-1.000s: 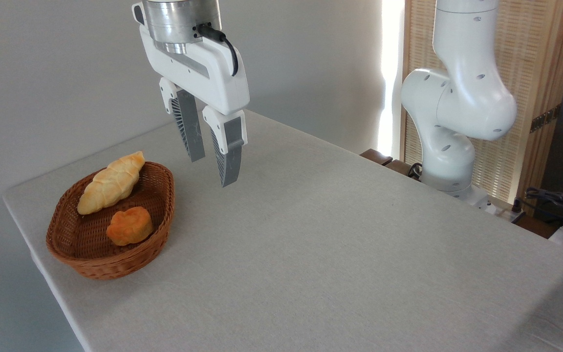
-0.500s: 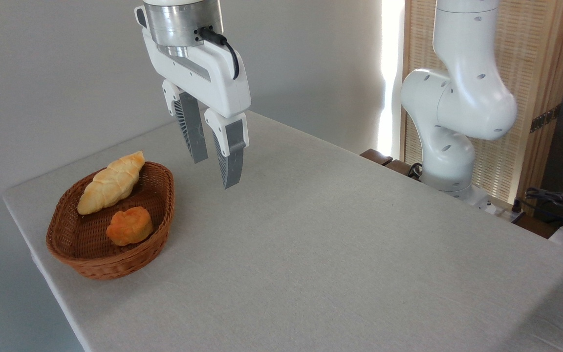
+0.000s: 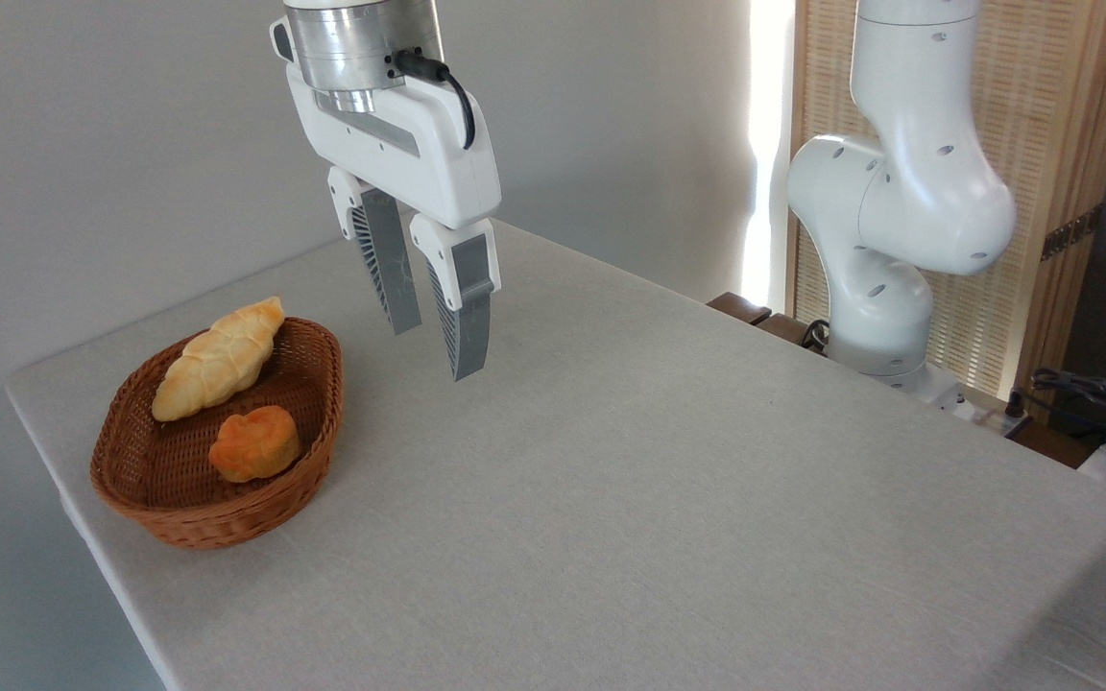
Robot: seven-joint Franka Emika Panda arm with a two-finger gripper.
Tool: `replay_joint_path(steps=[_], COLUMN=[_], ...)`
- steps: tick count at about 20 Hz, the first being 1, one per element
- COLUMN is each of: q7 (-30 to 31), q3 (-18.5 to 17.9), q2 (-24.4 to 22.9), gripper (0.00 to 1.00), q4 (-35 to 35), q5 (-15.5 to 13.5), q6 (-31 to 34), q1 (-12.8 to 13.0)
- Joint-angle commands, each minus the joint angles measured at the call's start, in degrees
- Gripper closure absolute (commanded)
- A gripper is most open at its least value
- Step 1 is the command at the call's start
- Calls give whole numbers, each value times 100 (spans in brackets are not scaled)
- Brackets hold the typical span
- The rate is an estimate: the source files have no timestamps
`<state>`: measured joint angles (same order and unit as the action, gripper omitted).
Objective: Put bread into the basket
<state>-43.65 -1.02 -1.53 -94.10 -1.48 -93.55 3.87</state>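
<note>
Near the table's [image 3: 668, 499] left corner, the knotted orange bun [image 3: 254, 442] sits inside the wicker basket [image 3: 183, 513], just beside a pale braided loaf [image 3: 217, 358] resting on the far rim. To the right, the gripper [image 3: 438, 341] hangs above bare cloth, released and empty.

Non-task items: table area

Pale-yellow braided loaf [image 3: 218, 358], lying tilted; grey cloth-covered table [image 3: 668, 499]; slatted wooden screen [image 3: 1052, 182] at right rear; dark cables [image 3: 1091, 389] at right edge.
</note>
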Motion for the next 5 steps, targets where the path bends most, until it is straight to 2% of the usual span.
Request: replay_joint_path(steps=[1, 5], q7=[-39, -30], q3=[58, 58], q2=[-102, -102], gripper=[0, 0], q4=[-126, -126], q5=[86, 86], q6=[-146, -146], q1=[-62, -62])
